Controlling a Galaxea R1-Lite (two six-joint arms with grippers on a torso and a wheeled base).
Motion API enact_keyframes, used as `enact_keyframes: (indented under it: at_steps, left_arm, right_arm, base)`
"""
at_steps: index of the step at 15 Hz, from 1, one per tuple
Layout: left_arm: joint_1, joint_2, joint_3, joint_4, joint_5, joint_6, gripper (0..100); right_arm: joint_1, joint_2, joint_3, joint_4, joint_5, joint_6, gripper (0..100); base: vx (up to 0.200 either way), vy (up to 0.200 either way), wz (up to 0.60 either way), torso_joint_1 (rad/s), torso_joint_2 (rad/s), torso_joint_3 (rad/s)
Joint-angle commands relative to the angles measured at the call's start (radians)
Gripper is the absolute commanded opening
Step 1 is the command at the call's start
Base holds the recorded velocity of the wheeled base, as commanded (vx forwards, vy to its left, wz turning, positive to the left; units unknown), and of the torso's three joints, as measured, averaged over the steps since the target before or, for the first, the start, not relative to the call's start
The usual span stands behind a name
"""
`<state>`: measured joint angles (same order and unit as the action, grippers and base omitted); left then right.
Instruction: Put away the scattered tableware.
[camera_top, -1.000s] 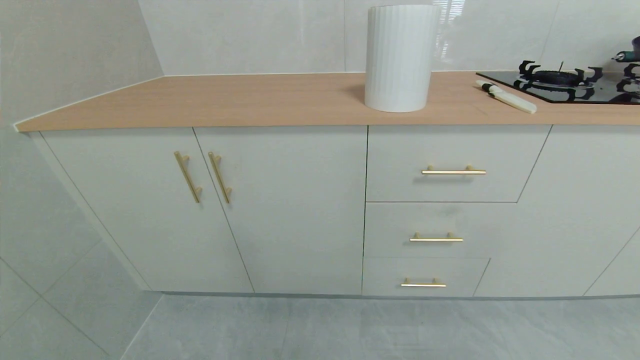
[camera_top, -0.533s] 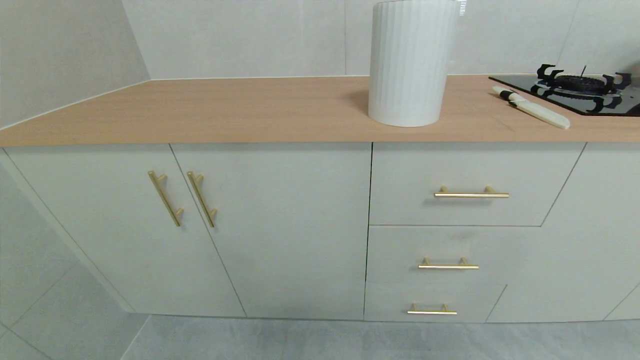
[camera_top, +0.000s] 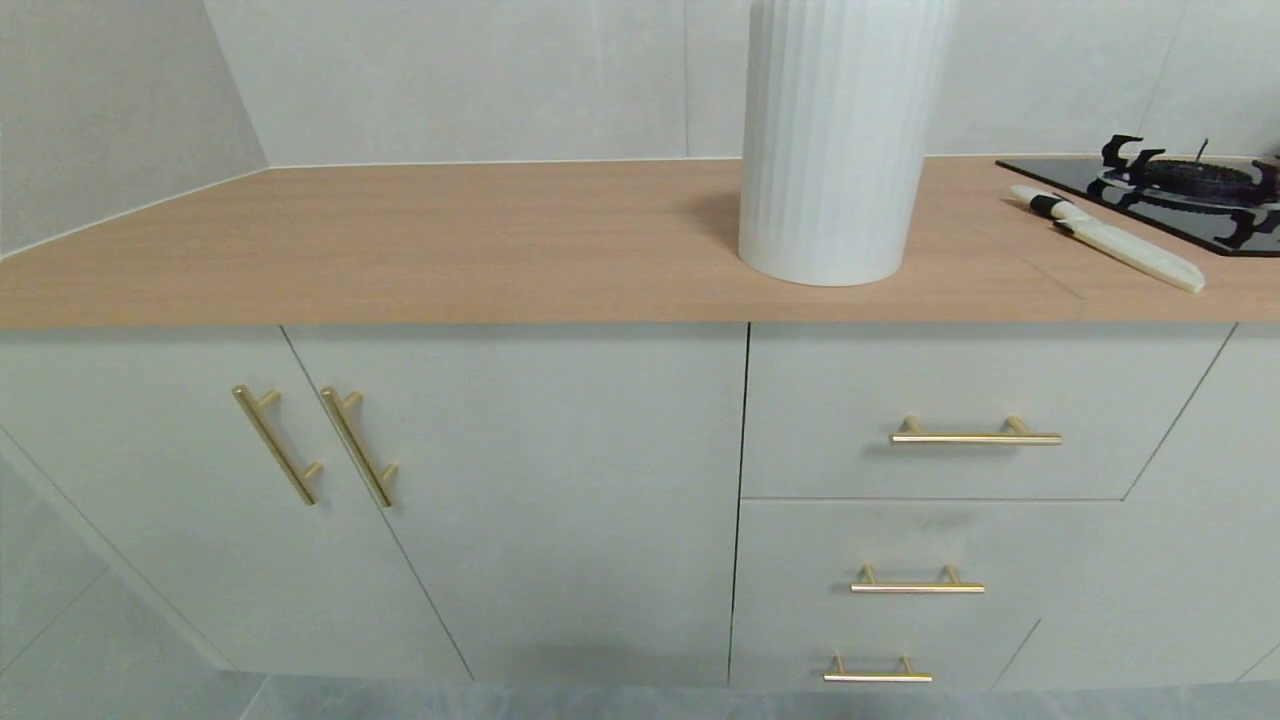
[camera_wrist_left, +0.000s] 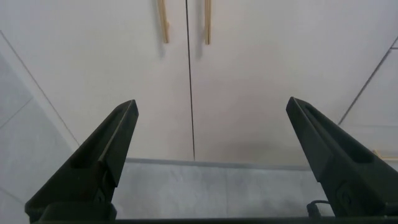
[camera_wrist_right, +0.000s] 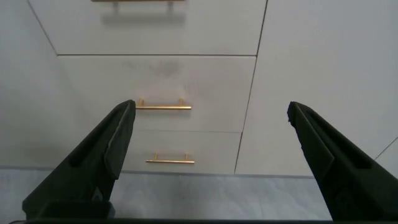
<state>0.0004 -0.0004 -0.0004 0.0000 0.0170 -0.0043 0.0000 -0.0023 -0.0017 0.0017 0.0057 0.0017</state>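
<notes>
A cream knife (camera_top: 1110, 240) with a black band on its handle lies on the wooden counter (camera_top: 480, 240) at the right, beside the hob. A tall white ribbed holder (camera_top: 835, 140) stands on the counter just left of it. My left gripper (camera_wrist_left: 208, 115) is open, held low in front of the double cabinet doors (camera_wrist_left: 186, 74). My right gripper (camera_wrist_right: 208, 115) is open too, facing the lower drawers (camera_wrist_right: 155, 93). Nothing sits between either pair of fingers.
A black gas hob (camera_top: 1170, 190) occupies the counter's far right. Below are two doors with gold handles (camera_top: 310, 445) and a stack of three drawers (camera_top: 940, 490) with gold bar handles. Tiled walls close the left corner; grey floor (camera_wrist_left: 205, 193) lies below.
The whole head view has shifted: the cabinet and counter look nearer and lower in the picture, so the camera has moved closer. Nothing on the counter has moved.
</notes>
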Motion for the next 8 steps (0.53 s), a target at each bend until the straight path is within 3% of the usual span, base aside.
enact_keyframes:
  at_steps: [1, 8]
  left_arm:
    - [0.000, 0.000, 0.000, 0.000, 0.000, 0.000, 100]
    - [0.000, 0.000, 0.000, 0.000, 0.000, 0.000, 100]
  right_arm:
    - [0.000, 0.002, 0.000, 0.000, 0.000, 0.000, 100]
    - [0.000, 0.002, 0.000, 0.000, 0.000, 0.001, 100]
  base:
    - [0.000, 0.000, -0.60, -0.002, 0.00, 0.007]
    - [0.000, 0.000, 0.00, 0.000, 0.00, 0.000]
